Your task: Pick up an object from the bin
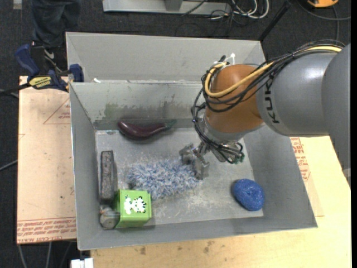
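Shaggy blue-and-white cloth (pixel 162 178) lies at the centre of the bin (pixel 83 149), the gripper (pixel 195 162) hanging low at its 2 o'clock end, probably placed to pinch loose pile; its opening cannot be told.

This looks like a robotics lab rather than a home or a shop. A big grey industrial robot arm (pixel 312 94) with lettering on its casing reaches in from the right. Its wrist sits under an orange cover (pixel 234 102) looped with yellow and black cables (pixel 248 74). Below it stands a plain grey metal bin (pixel 167 54) holding an unrelated mix of small things:

- a green block (pixel 134 207) with a printed face
- a blue scrubby ball (pixel 247 194)
- a dark purple aubergine-shaped piece (pixel 142 129)
- a blue-and-white fluffy cloth (pixel 162 177)
- a grey bar (pixel 106 175)

Dark carpet floor (pixel 11 49) surrounds the setup. On the far side, loose leads (pixel 245 1) trail beside a flat metal stand base (pixel 162 3).
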`<state>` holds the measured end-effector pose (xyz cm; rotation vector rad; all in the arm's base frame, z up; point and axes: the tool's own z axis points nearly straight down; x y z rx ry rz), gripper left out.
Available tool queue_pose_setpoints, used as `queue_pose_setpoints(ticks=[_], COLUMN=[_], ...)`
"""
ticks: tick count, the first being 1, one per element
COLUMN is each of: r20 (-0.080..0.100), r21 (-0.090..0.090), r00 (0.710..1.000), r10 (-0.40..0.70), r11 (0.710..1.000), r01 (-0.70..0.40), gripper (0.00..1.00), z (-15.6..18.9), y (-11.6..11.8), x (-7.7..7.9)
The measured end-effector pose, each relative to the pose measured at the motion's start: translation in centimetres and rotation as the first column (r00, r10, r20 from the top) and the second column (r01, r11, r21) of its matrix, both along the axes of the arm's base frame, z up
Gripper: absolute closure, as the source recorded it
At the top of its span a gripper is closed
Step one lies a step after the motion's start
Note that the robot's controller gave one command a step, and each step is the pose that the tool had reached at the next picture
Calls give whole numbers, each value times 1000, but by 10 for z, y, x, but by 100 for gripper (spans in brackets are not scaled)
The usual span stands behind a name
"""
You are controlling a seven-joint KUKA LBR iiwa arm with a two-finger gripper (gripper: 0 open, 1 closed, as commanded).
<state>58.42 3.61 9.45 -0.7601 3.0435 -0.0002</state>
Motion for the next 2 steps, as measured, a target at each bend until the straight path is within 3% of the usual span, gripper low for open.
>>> queue_pose_setpoints(ticks=[1, 2], r20=[0, 8], r21=[0, 0], r00=[1000, 995], r10=[0, 97], r11=[1000, 995], r01=[0, -97], gripper=[100, 100], z=[0, 177], y=[0, -1], x=[0, 23])
